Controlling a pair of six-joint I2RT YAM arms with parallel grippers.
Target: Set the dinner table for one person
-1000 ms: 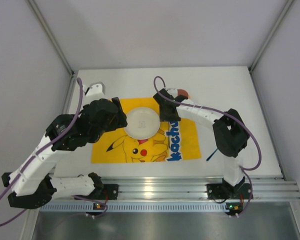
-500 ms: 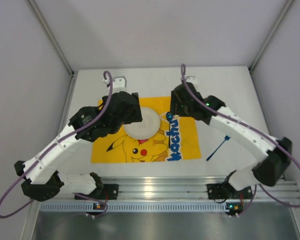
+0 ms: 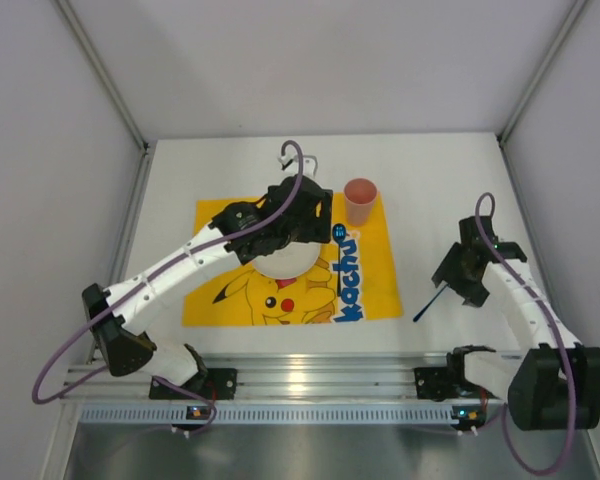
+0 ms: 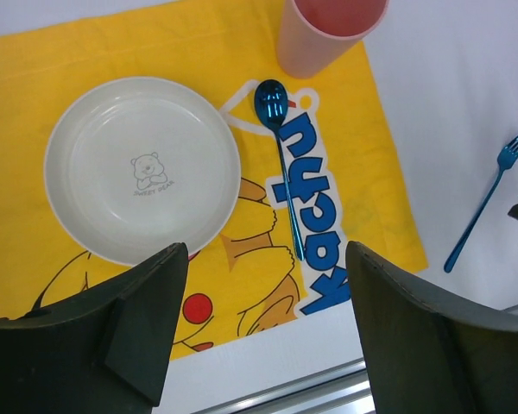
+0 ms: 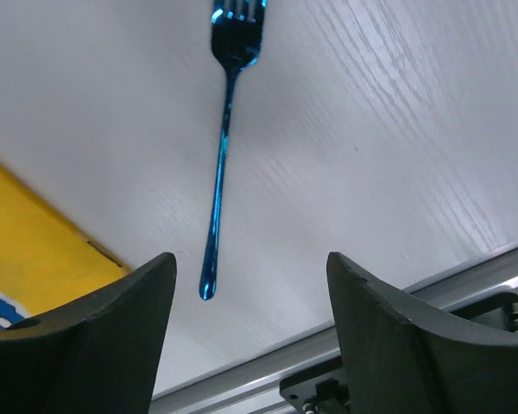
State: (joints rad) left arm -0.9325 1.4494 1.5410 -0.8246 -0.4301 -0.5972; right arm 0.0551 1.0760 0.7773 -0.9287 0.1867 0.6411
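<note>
On the white dinner table (image 3: 460, 190) lies a yellow Pikachu mat (image 3: 375, 285). A white plate (image 4: 142, 168) rests on it, with a blue spoon (image 4: 281, 164) to its right. A pink cup (image 3: 360, 200) stands upright at the mat's far right corner. Off the mat to the right lies a blue fork (image 5: 223, 155) on the bare table. My left gripper (image 4: 263, 328) hovers open above the plate and mat, holding nothing. My right gripper (image 5: 250, 336) hangs open over the fork's handle end, apart from it.
An aluminium rail (image 3: 320, 375) runs along the table's near edge, just beyond the fork's handle (image 5: 209, 276). Grey walls close in the left, right and back. The left arm (image 3: 180, 270) stretches diagonally over the mat.
The right gripper has let go of the cup, opened and swung back right to above the fork. The left arm has swept right across the mat to over the plate.
</note>
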